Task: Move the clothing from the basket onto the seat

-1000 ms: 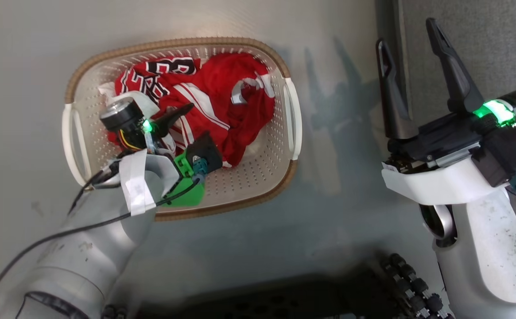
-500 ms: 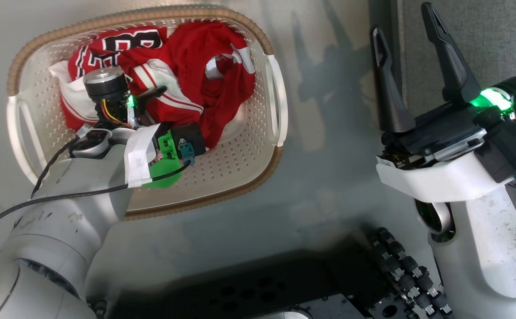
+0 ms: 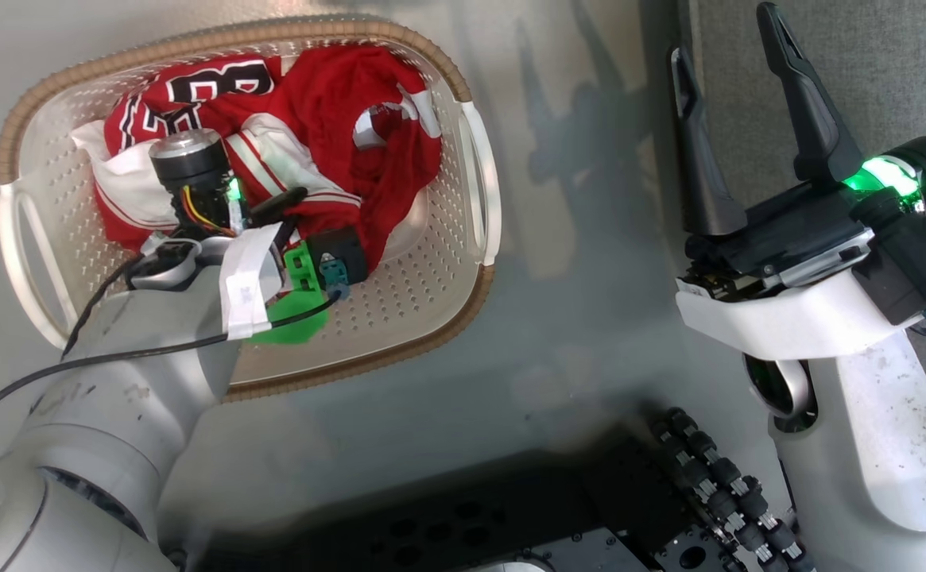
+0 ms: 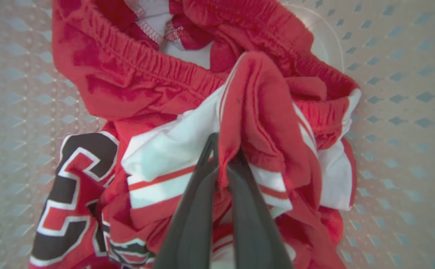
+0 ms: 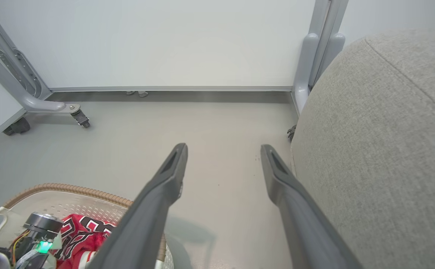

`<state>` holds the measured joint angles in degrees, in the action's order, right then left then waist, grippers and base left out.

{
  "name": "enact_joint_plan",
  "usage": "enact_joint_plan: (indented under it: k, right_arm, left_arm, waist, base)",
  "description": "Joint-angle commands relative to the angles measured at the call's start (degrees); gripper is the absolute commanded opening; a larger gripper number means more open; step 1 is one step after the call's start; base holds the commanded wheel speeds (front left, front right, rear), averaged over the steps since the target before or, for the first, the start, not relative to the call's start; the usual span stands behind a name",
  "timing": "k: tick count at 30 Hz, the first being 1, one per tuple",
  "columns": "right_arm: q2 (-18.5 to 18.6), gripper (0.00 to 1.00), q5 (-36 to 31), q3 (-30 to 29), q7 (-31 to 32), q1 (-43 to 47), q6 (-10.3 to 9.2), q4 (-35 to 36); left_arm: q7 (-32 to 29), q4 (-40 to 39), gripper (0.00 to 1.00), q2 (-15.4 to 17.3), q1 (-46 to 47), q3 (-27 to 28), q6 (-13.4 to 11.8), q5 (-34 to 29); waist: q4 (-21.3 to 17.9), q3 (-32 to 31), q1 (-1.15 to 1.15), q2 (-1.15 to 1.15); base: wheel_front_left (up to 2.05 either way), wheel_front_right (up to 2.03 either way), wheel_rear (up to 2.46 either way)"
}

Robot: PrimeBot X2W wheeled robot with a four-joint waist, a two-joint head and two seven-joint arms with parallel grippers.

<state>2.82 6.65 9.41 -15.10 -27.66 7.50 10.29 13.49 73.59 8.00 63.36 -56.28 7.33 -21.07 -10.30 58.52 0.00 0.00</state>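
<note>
We are looking at pale grey floor (image 5: pixel 217 123) mid-frame, white wall panel (image 5: pixel 165 41) upper frame, seat (image 5: pixel 381 130) right, left gripper (image 4: pixel 224 149) pinching clothing (image 4: pixel 135 86) in basket (image 3: pixel 232 36), right gripper (image 5: pixel 223 148) gaping wide.

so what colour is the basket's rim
Brown, woven-looking, on the cream basket; head view shows it best.

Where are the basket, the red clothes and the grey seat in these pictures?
basket (image 3: pixel 399 294): head view, on its bare perforated floor.
clothes (image 3: pixel 335 103): head view, on the plain red cloth in the heap's middle.
seat (image 5: pixel 381 142): right wrist view, on its grey fabric below the seam.
</note>
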Motion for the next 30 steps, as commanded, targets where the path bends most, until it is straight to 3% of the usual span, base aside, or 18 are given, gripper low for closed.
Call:
enact_joint_plan:
  k: [1, 14, 30]
  right_arm:
    - [0.14, 1.00, -0.46, -0.09, -0.10, 0.08, -0.02, -0.14]
    - [0.17, 1.00, -0.51, -1.00, -0.10, 4.05, -0.02, -2.16]
    - [0.16, 1.00, -0.56, 0.69, -0.08, 13.64, -0.02, -7.57]
  left_arm:
    - [0.40, 0.09, 0.00, -0.35, -1.13, 0.30, 0.06, 0.94]
    - [1.75, -4.54, 0.00, -3.53, -8.59, 5.49, -3.37, 10.44]
    - [1.75, -20.13, 0.00, -1.48, -26.22, 15.40, -8.37, 25.35]
  waist:
    - [0.74, -1.22, 0.00, 0.00]
    - [4.81, -12.54, 0.00, 0.00]
    - [7.69, -33.19, 0.00, 0.00]
  base:
    - [0.00, 0.00, 0.00]
    - [0.00, 0.00, 0.00]
    - [0.00, 0.00, 0.00]
